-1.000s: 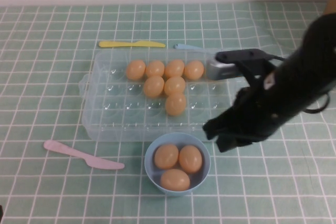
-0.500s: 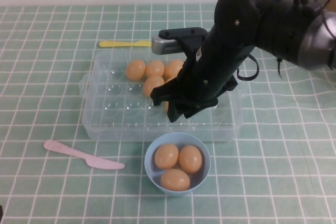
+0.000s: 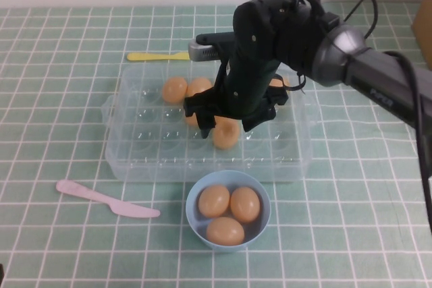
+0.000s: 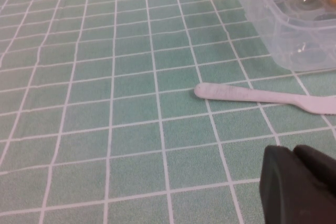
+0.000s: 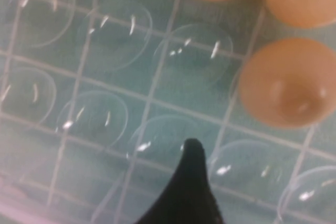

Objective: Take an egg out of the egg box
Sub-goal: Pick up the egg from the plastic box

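Right gripper (image 3: 226,118) hangs over the egg box (image 3: 135,153), frame centre — fingers spread, holding nothing. Egg (image 3: 225,133) sits directly beneath. Left gripper (image 4: 299,187) off-table lower left, grip unclear.

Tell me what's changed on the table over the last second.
The right pincer swung in from the right side and now hangs over the eggs in the egg box, above the nearest egg. Nothing is gripped yet. The left pincer, blue bowl, pink knife and yellow knife stayed put.
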Tool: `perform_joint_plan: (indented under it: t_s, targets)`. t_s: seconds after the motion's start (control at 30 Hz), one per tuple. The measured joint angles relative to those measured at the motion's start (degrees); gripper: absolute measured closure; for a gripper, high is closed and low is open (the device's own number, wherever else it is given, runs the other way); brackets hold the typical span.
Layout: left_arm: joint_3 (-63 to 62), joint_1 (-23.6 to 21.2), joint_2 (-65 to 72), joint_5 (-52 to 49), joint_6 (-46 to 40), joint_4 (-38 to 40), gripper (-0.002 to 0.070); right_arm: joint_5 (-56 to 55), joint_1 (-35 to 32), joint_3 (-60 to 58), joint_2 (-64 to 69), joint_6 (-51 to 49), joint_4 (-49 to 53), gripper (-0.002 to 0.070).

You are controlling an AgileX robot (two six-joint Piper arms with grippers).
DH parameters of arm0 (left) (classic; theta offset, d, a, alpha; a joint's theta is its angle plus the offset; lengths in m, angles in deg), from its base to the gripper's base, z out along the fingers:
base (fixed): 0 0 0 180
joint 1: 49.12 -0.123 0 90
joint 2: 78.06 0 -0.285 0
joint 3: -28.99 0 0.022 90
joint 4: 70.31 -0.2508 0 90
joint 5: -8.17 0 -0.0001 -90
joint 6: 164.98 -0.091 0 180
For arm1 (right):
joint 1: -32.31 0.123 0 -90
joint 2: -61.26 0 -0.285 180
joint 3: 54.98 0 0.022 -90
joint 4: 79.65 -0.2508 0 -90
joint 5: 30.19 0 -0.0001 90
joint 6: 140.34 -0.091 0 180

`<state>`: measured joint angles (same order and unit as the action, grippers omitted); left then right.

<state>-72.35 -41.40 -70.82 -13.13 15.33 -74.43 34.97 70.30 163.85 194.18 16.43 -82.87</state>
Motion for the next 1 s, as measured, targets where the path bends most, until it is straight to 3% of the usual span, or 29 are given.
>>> perform_joint_plan:
  t_s: [1.0]
  targets:
    - [0.0, 0.0, 0.0, 0.0, 0.0, 0.0, 0.0678, -3.4, -1.9, 2.6, 5.5, -0.8, -0.7, 0.0113]
